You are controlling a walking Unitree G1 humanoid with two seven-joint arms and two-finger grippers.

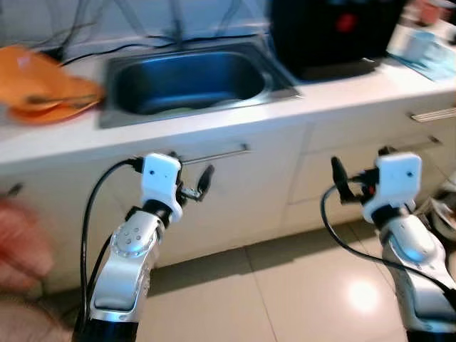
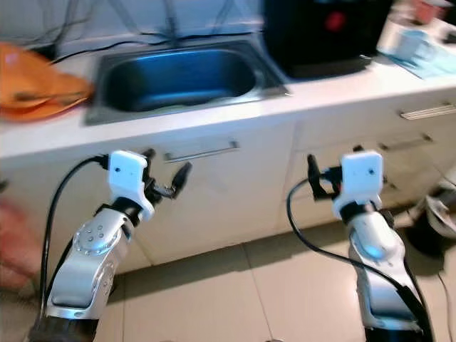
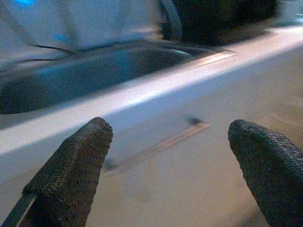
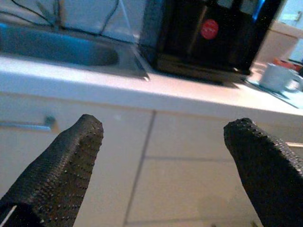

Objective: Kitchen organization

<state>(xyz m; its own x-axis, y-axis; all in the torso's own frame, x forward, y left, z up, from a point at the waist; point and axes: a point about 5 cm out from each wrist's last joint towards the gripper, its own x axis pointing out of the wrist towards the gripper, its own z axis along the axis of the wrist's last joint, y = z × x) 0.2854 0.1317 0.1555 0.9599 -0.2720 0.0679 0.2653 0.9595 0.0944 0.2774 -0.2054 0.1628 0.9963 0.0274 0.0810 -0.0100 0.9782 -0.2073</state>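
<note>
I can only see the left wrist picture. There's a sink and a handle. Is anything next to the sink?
Observer: Yes, orange plates sit on the counter on the sink's left.
Operator: What's on the other side?
Observer: A black appliance with a red dot.
Operator: Is my other end effector holding something?
Observer: No, the right end effector is open and empty, facing the cabinet.
</note>
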